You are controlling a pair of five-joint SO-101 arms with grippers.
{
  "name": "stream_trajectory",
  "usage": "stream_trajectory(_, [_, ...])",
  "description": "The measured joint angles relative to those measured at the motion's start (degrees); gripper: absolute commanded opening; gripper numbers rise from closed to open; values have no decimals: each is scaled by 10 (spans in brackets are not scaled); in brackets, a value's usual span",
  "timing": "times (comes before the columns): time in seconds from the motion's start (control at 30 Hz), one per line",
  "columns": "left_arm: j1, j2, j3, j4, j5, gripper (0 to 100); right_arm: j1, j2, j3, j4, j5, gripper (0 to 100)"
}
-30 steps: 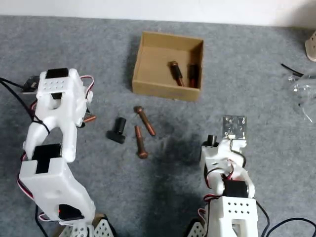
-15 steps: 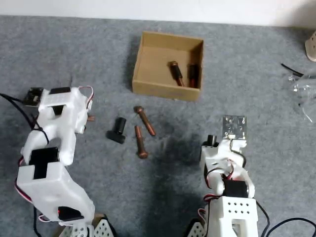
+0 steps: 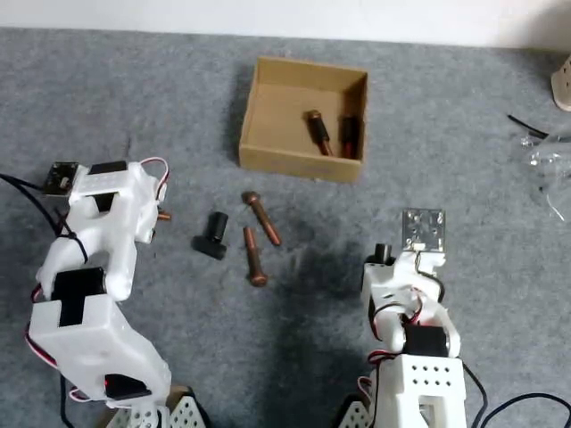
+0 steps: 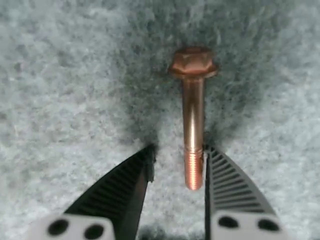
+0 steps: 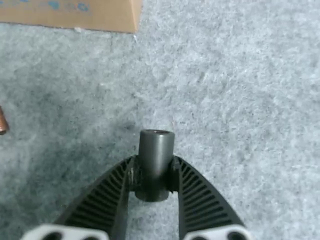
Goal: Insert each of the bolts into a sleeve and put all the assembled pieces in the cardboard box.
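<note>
So the left end effector [image 4: 178, 152] is open and straddles the threaded end of a copper-coloured hex-head metal bolt [image 4: 193, 115] lying flat on the grey felt tabletop [image 4: 65, 90]. The thing that matters: the bolt's long axis runs straight out ahead of the end effector, hex head at the far end, threads in the gap. It sits off-centre though, touching one finger with clear space to the other (so closing will probably nudge it sideways a bit before it seats).

The right end effector [image 5: 154, 165] is clamped on a black cylindrical sleeve [image 5: 156, 150], open bore pointing away from it, sticking out past the fingertips.

Left arm is obviously the nearer one for this bolt. My guess is the next job is just pinching it near the threads, which leaves little shank free for the sleeve. The open brown cardboard box [image 3: 299, 162] sits well ahead of both end effectors.
</note>
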Motion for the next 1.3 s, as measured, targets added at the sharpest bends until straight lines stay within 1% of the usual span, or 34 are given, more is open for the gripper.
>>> stream_trajectory(0.2, [-5, 0, 0, 0, 0, 146, 0, 0, 0, 0, 0, 4])
stream_trajectory(0.23, [-5, 0, 0, 0, 0, 114, 0, 0, 0, 0, 0, 4])
stream_trajectory(0.3, [-5, 0, 0, 0, 0, 0, 0, 0, 0, 0, 0, 4])
stream_trajectory(0.37, [-5, 0, -1, 0, 0, 29, 0, 0, 0, 0, 0, 4])
stream_trajectory(0.43, [-5, 0, 6, -1, 0, 0, 0, 0, 0, 0, 0, 4])
stream_trajectory(0.93, [-5, -2, 8, -1, 0, 5, 0, 0, 0, 0, 0, 4])
stream_trajectory(1.17, [-1, -7, 10, -1, -52, 4, 0, 0, 0, 0, 0, 4])
stream_trajectory(1.23, [-1, -21, 19, 1, -76, 4, 0, 0, 0, 0, 0, 4])
stream_trajectory(1.3, [-1, -37, 21, 19, -104, 4, 0, 0, 0, 0, 0, 4])
